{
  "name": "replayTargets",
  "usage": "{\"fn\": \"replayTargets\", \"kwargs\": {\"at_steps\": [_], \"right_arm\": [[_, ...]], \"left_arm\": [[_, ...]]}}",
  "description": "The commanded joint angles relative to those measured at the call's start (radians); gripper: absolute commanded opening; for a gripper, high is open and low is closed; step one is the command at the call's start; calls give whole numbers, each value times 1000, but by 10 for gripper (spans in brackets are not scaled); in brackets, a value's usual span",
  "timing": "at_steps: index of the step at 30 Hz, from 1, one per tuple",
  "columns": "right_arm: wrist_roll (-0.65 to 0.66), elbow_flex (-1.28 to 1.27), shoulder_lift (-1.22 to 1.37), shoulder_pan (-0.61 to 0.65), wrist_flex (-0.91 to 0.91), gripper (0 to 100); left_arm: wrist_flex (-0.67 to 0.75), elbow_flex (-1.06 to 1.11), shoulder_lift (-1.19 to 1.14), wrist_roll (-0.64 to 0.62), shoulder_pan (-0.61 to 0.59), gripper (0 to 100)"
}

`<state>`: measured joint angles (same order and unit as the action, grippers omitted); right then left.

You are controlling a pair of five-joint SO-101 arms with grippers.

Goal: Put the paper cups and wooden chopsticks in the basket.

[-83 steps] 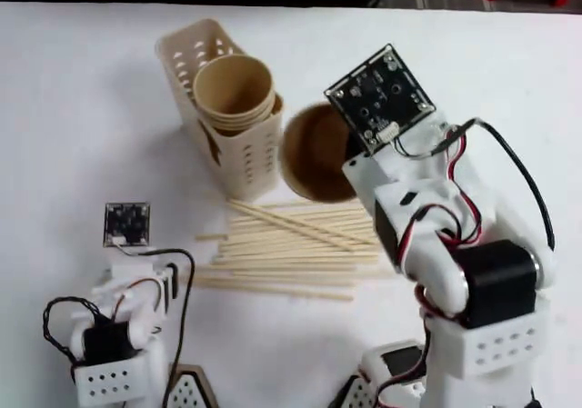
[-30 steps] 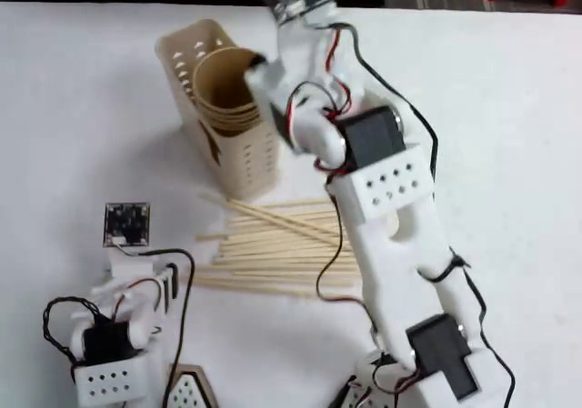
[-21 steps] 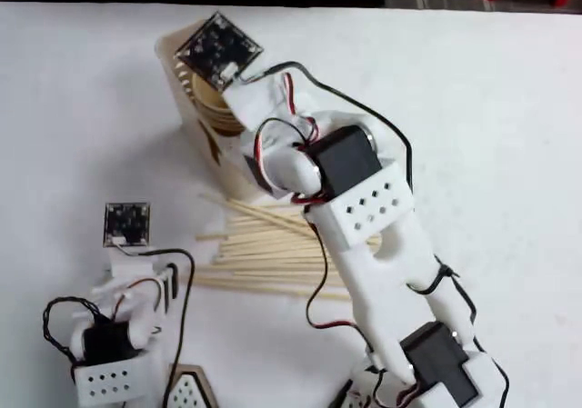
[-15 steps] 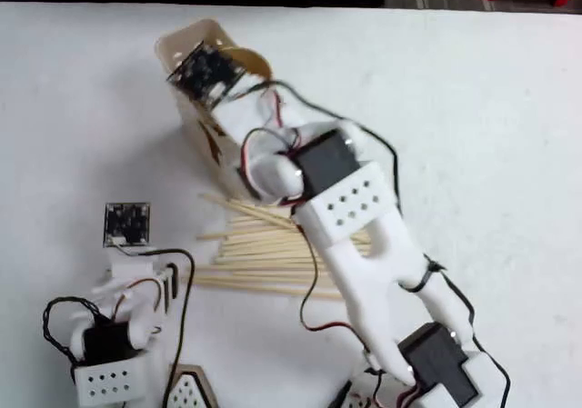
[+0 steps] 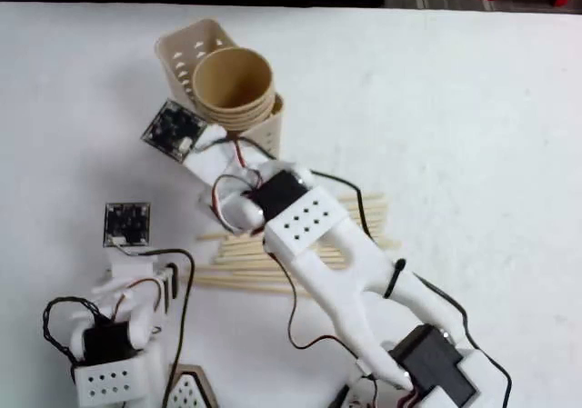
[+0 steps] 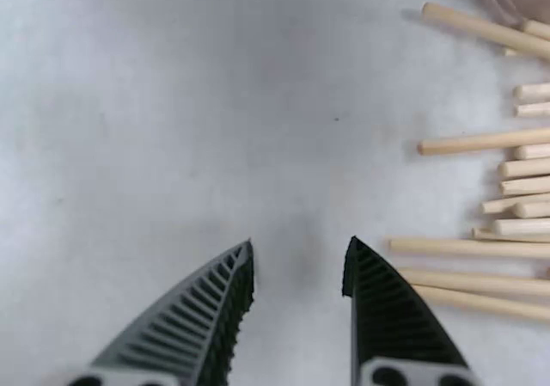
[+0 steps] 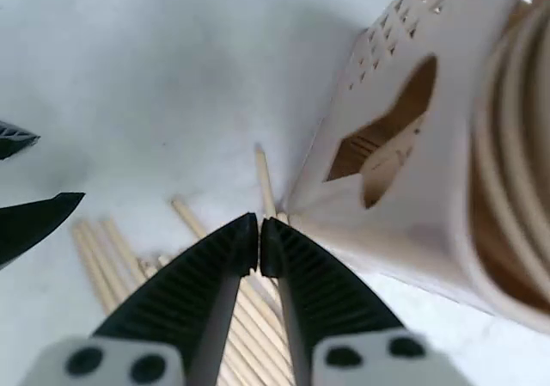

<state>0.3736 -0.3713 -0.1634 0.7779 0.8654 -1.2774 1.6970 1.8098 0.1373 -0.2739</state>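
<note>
Several paper cups sit stacked inside the cream perforated basket, which stands upright at the back of the table. Wooden chopsticks lie in a loose pile in front of it. My right arm stretches across the pile toward the basket's near side. My right gripper is shut on nothing, low over the chopsticks' ends beside the basket and its cups. My left gripper is open over bare table, just beside the chopsticks' ends.
My left arm sits folded at the table's front left. White tabletop spreads to the right and back of the basket. The left gripper's dark fingers show near the pile in the right wrist view.
My right arm carried the loose cup from beside the basket onto the stack, let go, then swung down to the basket's near side with its gripper shut. My left arm stayed still.
</note>
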Motion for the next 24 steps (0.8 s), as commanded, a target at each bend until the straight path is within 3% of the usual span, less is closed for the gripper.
{"fn": "replayTargets", "kwargs": {"at_steps": [1, 7, 17, 24], "right_arm": [[14, -92, -38, -10, -154, 19], [25, -157, 2, -117, -236, 19], [94, -3, 252, -297, -274, 19], [89, 9, 197, -226, -101, 19]], "left_arm": [[-8, -5, 10, -12, 15, 181], [-8, -5, 10, -12, 15, 181], [-8, -5, 10, -12, 15, 181], [-8, -5, 10, -12, 15, 181]]}}
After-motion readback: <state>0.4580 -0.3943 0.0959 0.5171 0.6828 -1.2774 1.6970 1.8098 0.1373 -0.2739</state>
